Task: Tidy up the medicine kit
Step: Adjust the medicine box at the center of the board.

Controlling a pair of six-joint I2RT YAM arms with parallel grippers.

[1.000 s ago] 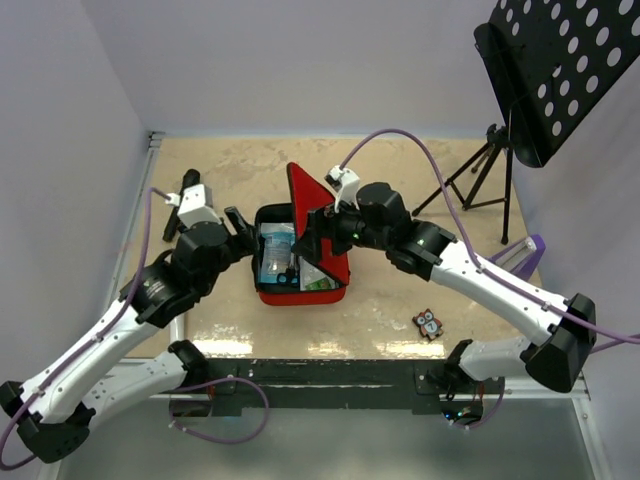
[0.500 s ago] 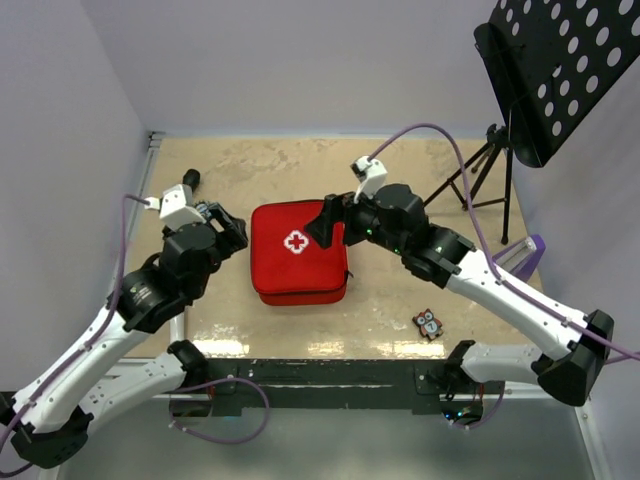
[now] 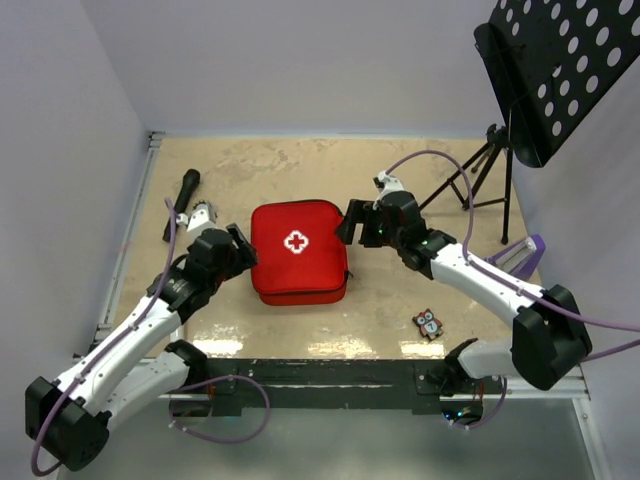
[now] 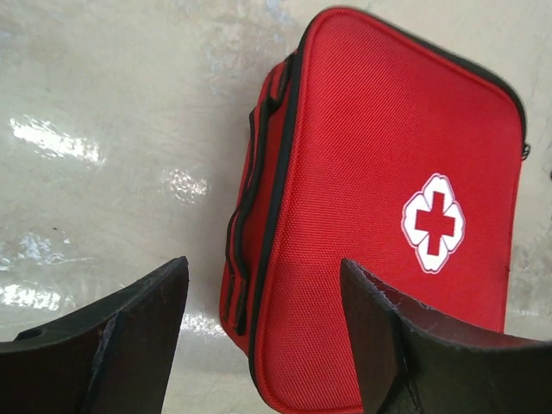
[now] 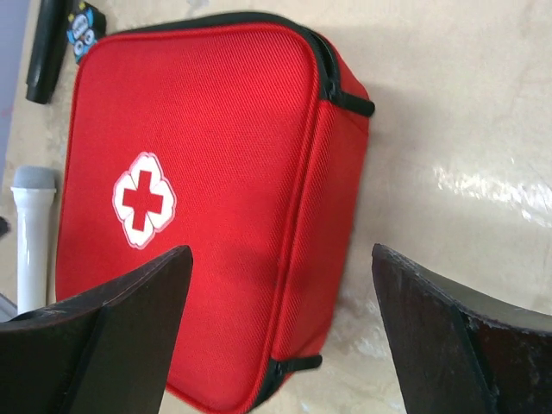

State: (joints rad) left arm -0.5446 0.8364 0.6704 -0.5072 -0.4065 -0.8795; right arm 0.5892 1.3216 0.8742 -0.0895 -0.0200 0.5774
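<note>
- Medicine kit: red soft case, lid shut, white cross facing up. It lies flat at the middle of the bench, with its black zipper edge showing along the sides.
- Left gripper: jaws spread apart, just beside the kit's left edge and not touching it.
- Right gripper: jaws spread wide, just beside the kit's far right corner and apart from it.
- Black stick: lies on the bench behind the left arm, well away from the kit.
- Small owl-faced tag: sits on the bench near the front edge, under the right arm's forearm.
- Music stand: black perforated tray overhanging the far right corner, with its tripod standing on the bench behind the right arm.
</note>
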